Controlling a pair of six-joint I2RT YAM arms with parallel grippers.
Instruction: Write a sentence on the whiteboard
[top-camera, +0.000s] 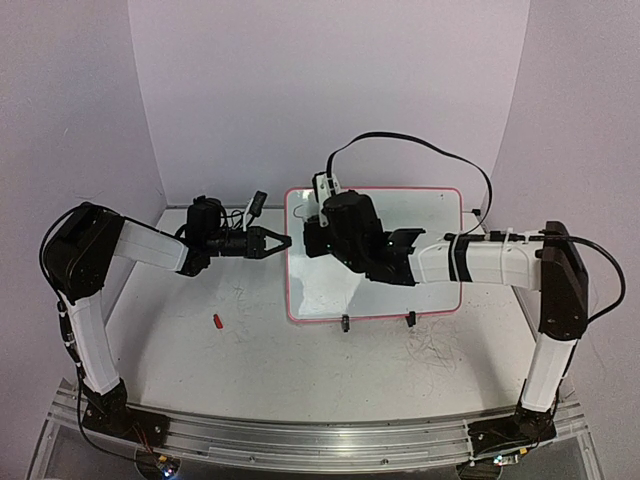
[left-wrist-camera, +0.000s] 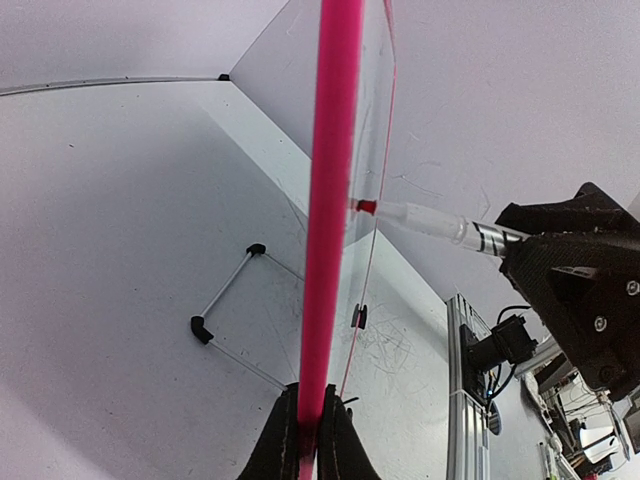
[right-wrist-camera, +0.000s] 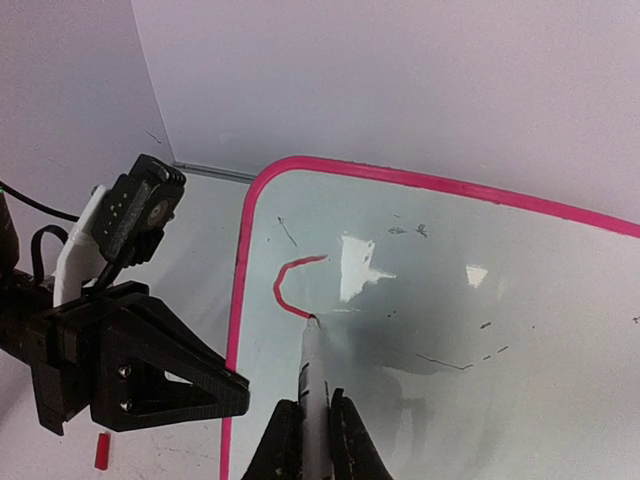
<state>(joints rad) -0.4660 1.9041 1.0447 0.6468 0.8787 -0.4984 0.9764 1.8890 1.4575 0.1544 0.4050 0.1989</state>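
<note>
The whiteboard (top-camera: 430, 215), white with a pink rim, stands tilted on the table. My left gripper (top-camera: 285, 241) is shut on its left rim (left-wrist-camera: 330, 200), the fingers (left-wrist-camera: 283, 445) pinching the pink edge. My right gripper (right-wrist-camera: 313, 425) is shut on a white marker (right-wrist-camera: 312, 370). The marker's tip touches the board near its upper left corner. Of the sentence, a single curved red stroke (right-wrist-camera: 282, 285) shows, ending at the tip. In the left wrist view the marker (left-wrist-camera: 430, 222) meets the board (left-wrist-camera: 365, 150) from the right.
A red marker cap (top-camera: 216, 321) lies on the tabletop left of the board. Two black clip feet (top-camera: 345, 322) (top-camera: 410, 319) hold the board's near edge. Grey scribbles (top-camera: 435, 350) mark the table. A metal rail (top-camera: 320, 440) runs along the near edge.
</note>
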